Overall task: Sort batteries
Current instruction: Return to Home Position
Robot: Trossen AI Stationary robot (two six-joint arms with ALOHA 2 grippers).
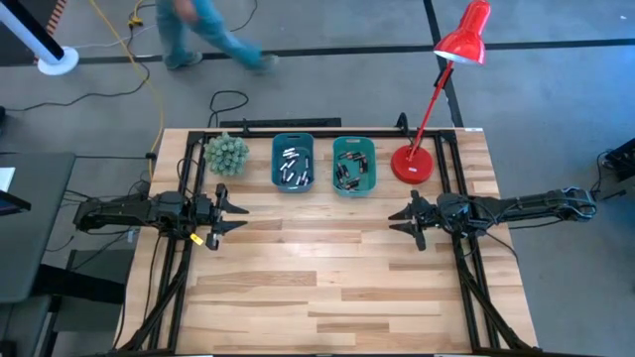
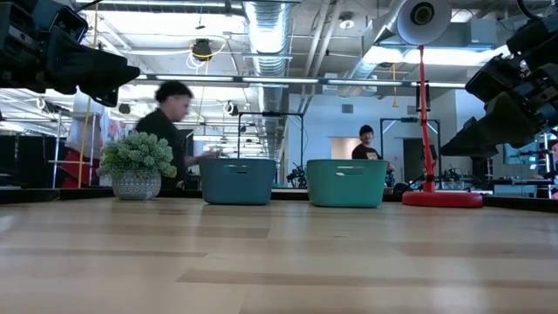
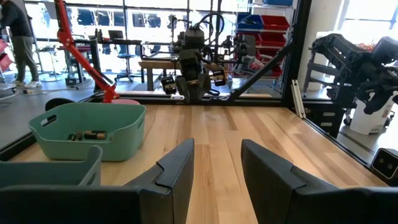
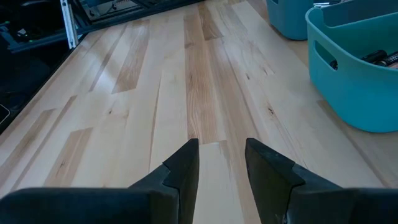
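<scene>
Two teal bins stand on their bases near the table's far edge. The left bin holds several silver batteries. The right bin holds several dark batteries, also seen in the left wrist view as batteries and in the right wrist view as batteries. My left gripper hovers open at the table's left side, fingers pointing right, clear of everything. My right gripper hovers open at the right side, fingers pointing left. No batteries show on the bare tabletop.
A small potted plant stands left of the bins, and a red desk lamp with its base stands to their right. The wide wooden tabletop spreads between and in front of the arms. A person walks past beyond the far edge.
</scene>
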